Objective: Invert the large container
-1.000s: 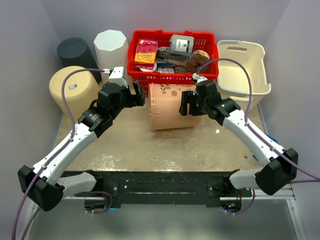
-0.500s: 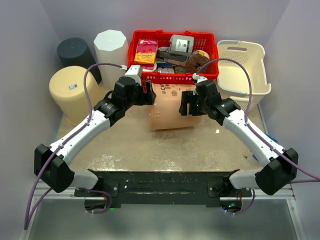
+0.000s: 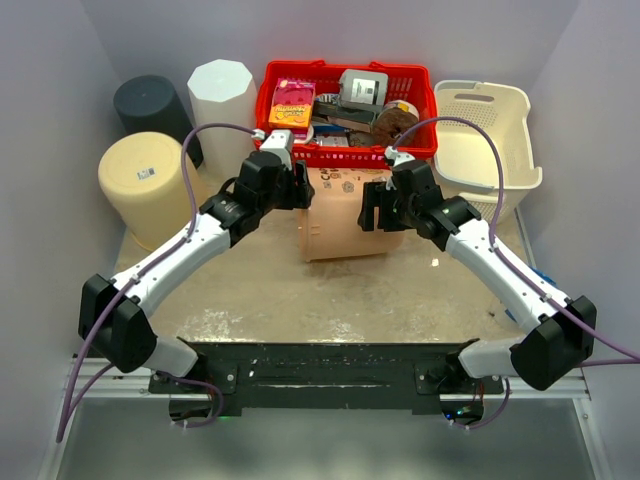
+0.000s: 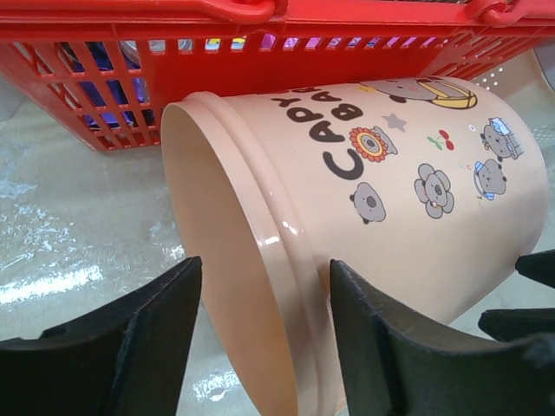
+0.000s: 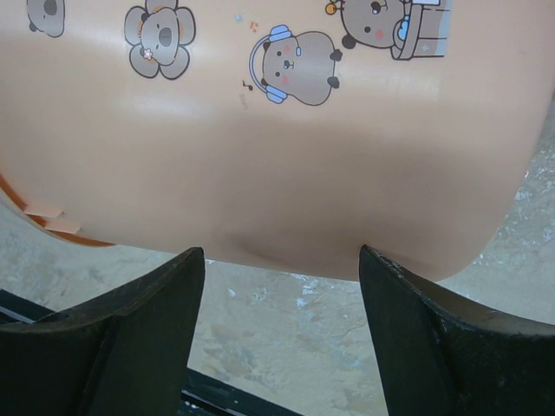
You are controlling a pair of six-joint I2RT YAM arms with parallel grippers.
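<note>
The large container is a peach bucket [image 3: 335,215] with cartoon prints, lying on its side on the table, mouth to the left. In the left wrist view the bucket [image 4: 416,199] shows its open rim. My left gripper [image 3: 293,188] is open, and its jaws [image 4: 264,286] straddle the rim wall, one finger inside the mouth and one outside. My right gripper [image 3: 375,210] is open at the bucket's right end. In the right wrist view its fingers [image 5: 282,260] spread just below the bucket's side [image 5: 260,130], gripping nothing.
A red basket [image 3: 345,110] full of items stands right behind the bucket. A white laundry basket [image 3: 485,130] is at back right. A cream container [image 3: 150,180], a white one [image 3: 222,95] and a dark one [image 3: 150,105] stand at left.
My left arm has swung right and forward, bringing its open gripper onto the bucket's rim. The bucket and right arm have not moved.
</note>
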